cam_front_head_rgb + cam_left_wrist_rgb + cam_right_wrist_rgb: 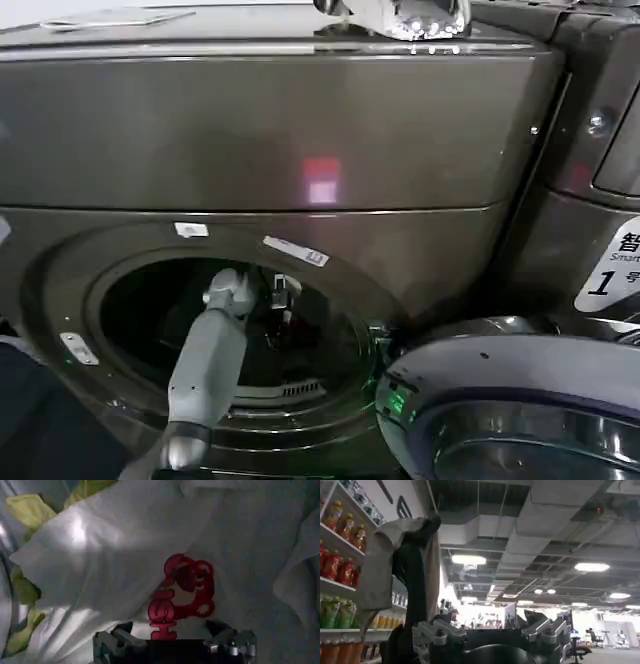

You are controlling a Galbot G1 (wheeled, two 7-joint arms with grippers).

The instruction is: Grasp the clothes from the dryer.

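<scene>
Head view: the left arm (pixel 210 370) reached through the round porthole of the dryer (pixel 270 130), its gripper (pixel 268 300) deep in the dark drum. The door (pixel 520 400) hung open on the right side, with a neighbouring machine bearing a "1" sticker (pixel 610 270) behind it.

Left wrist view: the left gripper (pixel 172 642) was just above the clothes (pixel 115 565), a white garment with a red print (pixel 182 597) lying over yellow-green fabric (pixel 27 510) inside the drum. The fingers stood apart at either side, released and holding nothing; whether the tips touched the cloth could not be told.

Right wrist view: the right gripper (pixel 492 635) pointed up toward the ceiling, away from the dryer, its fingers spread and grasping nothing. A grey cloth (pixel 395 565) hung beside it, before shelves of bottles (pixel 340 560).
</scene>
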